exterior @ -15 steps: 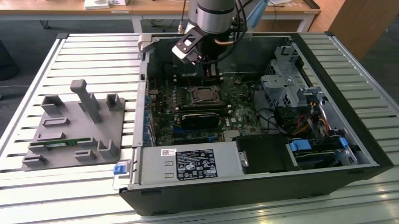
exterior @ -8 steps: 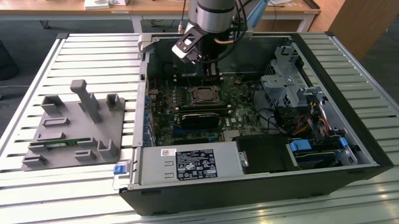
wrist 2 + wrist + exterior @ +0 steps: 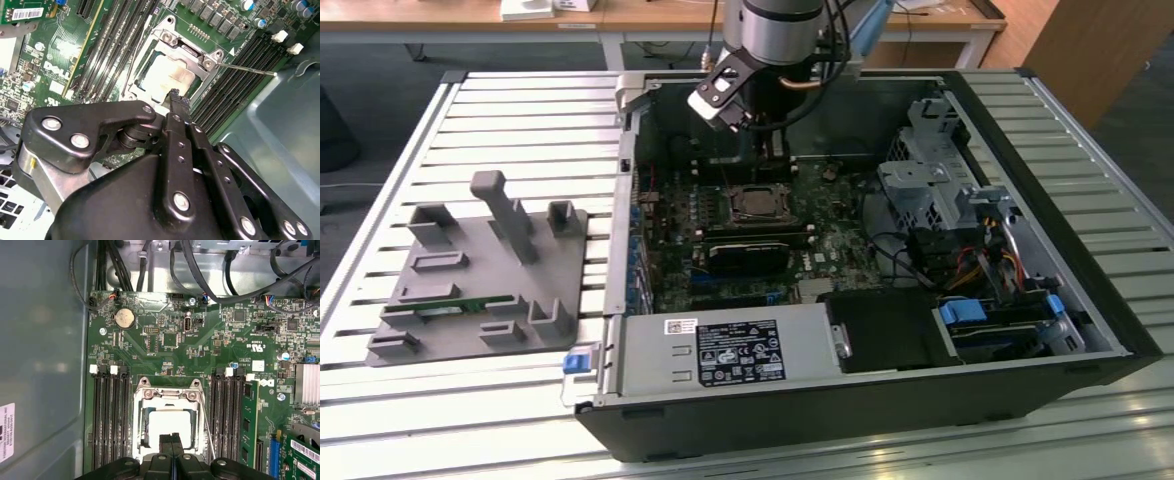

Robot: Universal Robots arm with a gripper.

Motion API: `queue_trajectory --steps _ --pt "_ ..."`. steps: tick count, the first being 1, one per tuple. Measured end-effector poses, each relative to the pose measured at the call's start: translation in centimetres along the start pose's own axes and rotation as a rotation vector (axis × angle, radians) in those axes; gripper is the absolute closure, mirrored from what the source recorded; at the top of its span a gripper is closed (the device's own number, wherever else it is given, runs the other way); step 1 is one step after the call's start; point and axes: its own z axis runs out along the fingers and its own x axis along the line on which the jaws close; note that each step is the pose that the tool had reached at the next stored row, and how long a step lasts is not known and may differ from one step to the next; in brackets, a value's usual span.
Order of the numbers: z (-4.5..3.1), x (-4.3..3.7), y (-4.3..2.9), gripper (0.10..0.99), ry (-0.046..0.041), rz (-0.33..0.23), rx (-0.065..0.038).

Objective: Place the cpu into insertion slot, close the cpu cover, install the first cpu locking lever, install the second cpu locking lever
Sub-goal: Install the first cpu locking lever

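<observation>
Gripper: clenched, empty, above cpu cover edge | cpu: seated within cpu cover | locking lever: beside cpu cover, apparently loose | you should press it squarely, clear of cpu.

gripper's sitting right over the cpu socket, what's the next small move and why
Probably shift the shut gripper sideways from above the cpu onto the thin locking lever. The cpu cover seems to lie flat around the cpu, while that lever stands clear of it, apparently unlatched.
</observation>
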Motion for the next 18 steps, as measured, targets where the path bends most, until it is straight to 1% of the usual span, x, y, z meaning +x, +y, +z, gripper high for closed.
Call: queue_trajectory --steps 7,10,13,15,18 --pt "-0.97 0.01 0.0 0.98 0.0 0.0 0.0" --pt "-1.14 0.01 0.0 0.98 -0.0001 0.0 0.0" --pt "-1.14 0.01 0.0 0.98 0.0003 -0.002 0.0" --pt "-1.16 0.01 0.0 0.98 0.0 -0.022 0.0" --pt "-1.16 0.01 0.0 0.98 -0.0003 -0.077 0.001"
